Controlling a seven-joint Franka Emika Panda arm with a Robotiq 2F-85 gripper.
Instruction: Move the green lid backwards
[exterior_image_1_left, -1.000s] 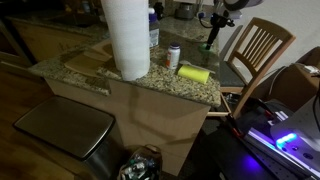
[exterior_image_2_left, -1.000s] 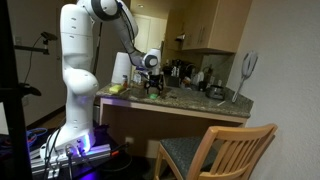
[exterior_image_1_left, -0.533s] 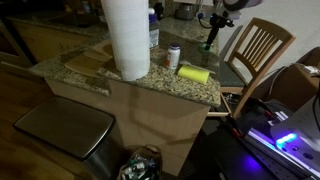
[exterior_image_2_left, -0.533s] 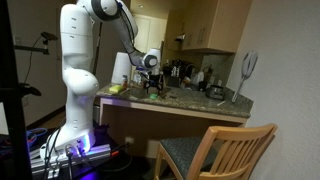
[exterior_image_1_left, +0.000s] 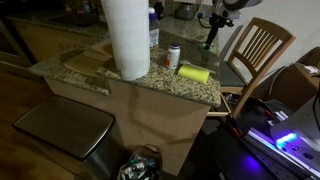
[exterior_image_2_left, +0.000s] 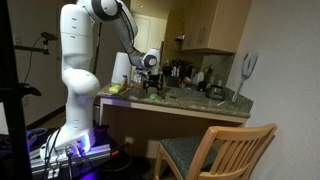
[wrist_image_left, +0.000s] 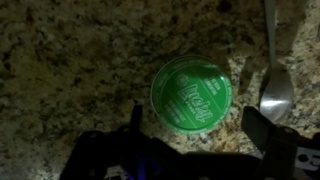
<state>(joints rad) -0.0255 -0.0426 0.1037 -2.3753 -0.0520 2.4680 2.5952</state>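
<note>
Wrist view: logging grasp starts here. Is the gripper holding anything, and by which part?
Nothing held: the gripper is open, fingers apart on either side of the green lid lying on the counter.

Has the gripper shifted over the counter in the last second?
No. In an exterior view the gripper keeps the same gap from the paper towel roll.
</note>
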